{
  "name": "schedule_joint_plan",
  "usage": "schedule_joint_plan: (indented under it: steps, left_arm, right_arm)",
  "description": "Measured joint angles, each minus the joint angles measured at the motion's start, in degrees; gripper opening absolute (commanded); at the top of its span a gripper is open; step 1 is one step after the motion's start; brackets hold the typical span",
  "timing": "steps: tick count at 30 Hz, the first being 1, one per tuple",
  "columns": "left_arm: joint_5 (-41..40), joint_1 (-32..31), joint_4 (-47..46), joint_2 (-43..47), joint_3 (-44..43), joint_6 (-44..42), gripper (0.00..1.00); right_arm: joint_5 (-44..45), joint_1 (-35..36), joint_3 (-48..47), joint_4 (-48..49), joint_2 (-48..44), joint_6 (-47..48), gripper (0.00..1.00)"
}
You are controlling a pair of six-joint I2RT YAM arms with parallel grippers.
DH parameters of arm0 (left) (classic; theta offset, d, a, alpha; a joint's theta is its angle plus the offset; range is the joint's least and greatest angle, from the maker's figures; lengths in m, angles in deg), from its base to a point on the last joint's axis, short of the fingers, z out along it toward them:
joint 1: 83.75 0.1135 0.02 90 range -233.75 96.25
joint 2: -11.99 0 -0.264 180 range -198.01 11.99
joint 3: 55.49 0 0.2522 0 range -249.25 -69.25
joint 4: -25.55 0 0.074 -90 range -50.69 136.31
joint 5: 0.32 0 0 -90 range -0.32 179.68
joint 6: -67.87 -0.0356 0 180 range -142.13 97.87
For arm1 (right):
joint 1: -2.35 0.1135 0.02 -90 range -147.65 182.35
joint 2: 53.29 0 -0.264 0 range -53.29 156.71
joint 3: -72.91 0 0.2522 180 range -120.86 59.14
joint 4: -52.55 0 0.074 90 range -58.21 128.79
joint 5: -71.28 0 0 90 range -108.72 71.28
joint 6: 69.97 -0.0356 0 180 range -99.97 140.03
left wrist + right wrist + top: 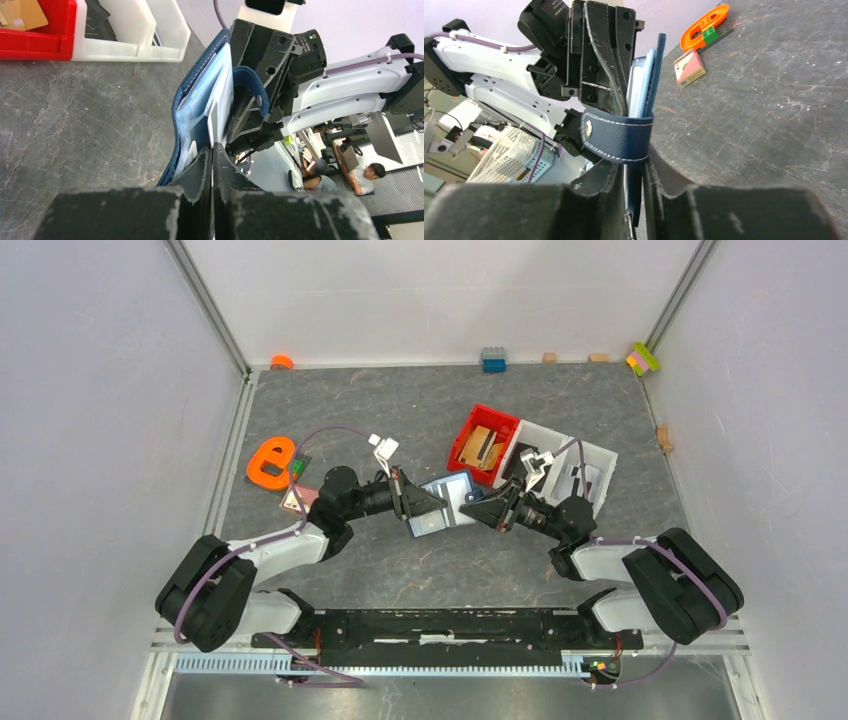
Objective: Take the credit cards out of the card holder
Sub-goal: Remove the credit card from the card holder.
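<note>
The dark navy card holder (445, 492) hangs open above the table middle, held up between both arms. Its light blue pockets (207, 100) face my left gripper (212, 148), which is shut on a thin pale inner layer at the holder's edge. My right gripper (638, 172) straddles the opposite edge just below the snap tab (616, 136); its jaws stand slightly apart, with small gaps on both sides of the leather. Pale edges (192, 149) peek from the pockets; I cannot tell whether they are credit cards.
A red tray (497, 420) with tan flat pieces (480, 446) and a white tray (600, 455) sit behind and to the right. An orange ring (268, 462) and a small red card box (689, 69) lie to the left. Small blocks line the back wall.
</note>
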State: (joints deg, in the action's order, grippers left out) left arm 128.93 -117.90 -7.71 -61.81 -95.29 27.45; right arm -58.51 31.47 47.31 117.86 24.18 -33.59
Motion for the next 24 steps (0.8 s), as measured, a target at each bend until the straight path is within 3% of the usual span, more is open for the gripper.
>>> schedule_joint_plan:
  steps: [4, 24]
  left_arm:
    - [0.37, 0.0, -0.55, -0.44, -0.37, 0.5, 0.02]
    - [1.64, 2.6, -3.28, -1.49, -0.24, 3.96, 0.02]
  right_arm:
    - [0.83, -0.15, 0.02, -0.81, -0.2, 0.22, 0.0]
    - [0.98, -3.98, 2.67, 4.48, 1.25, -6.69, 0.0]
